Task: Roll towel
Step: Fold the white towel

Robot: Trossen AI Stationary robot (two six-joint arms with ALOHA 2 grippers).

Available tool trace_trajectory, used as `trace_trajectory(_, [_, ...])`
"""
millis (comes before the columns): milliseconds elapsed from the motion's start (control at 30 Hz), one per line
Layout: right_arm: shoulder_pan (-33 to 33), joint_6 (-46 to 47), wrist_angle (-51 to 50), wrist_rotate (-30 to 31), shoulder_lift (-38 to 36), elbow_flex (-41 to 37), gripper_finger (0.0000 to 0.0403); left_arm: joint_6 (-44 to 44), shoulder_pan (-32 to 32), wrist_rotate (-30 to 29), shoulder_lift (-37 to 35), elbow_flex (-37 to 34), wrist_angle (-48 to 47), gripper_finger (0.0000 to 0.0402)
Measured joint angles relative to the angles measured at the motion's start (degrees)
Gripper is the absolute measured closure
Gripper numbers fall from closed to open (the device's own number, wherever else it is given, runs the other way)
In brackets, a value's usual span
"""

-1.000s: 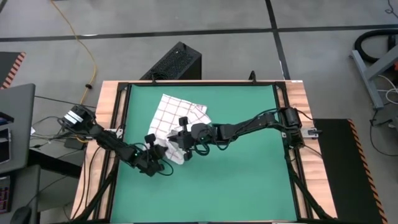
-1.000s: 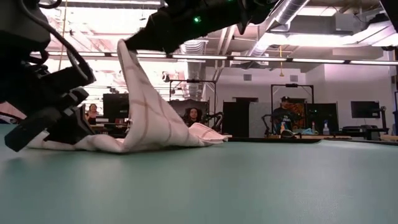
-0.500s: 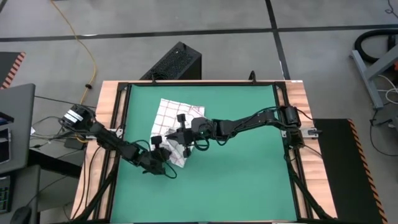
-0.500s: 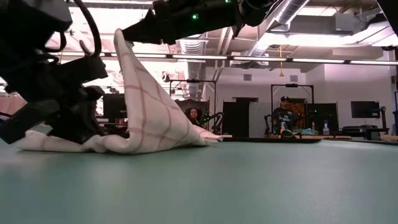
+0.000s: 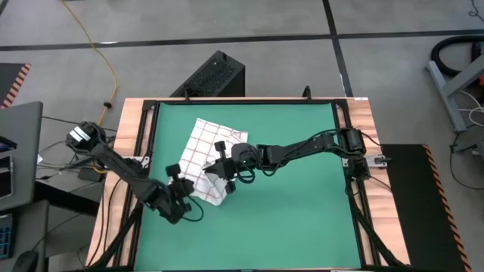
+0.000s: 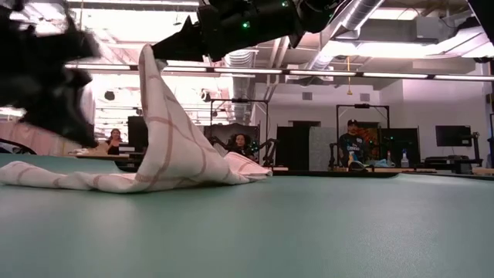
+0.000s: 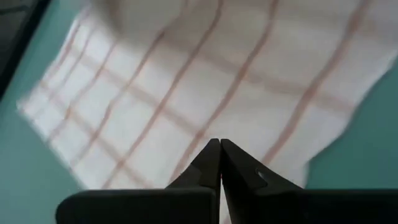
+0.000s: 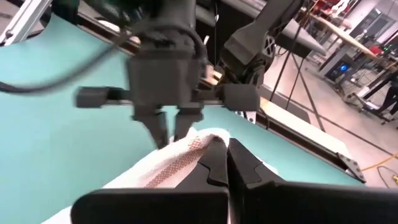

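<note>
My towel [image 5: 210,155] lies on the green mat [image 5: 295,211], toward the mat's far left part. It is not a roll yet. From above it looks folded over and bunched, with part of it lying flat. I think the job is only started, and most of the rolling is left to do.

My right fingers [image 5: 216,169] are over the towel's middle. They are pinched tight on a bit of the cloth and hold it up in the air. My left fingers [image 5: 175,169] are just above the towel's near left part. They are squeezed shut with nothing in them.

The view from above shows where the towel sits on the mat, but not how high it is. The low view shows that: 1 corner [image 6: 148,58] stands up like a little tent under my right arm, and the rest sags down to the mat. My left wrist view shows the red lines on the flat part [image 7: 205,81] up close. My right wrist view shows the pinched fold [image 8: 196,146] and my left arm across from it.
</note>
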Motion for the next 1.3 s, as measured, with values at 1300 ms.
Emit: trace_trajectory(1300, [0.1,-0.7,-1.8,0.0,0.0,0.0,0.0400,1.2,-5.0,-8.3,0.3,-2.2,12.7,0.0401])
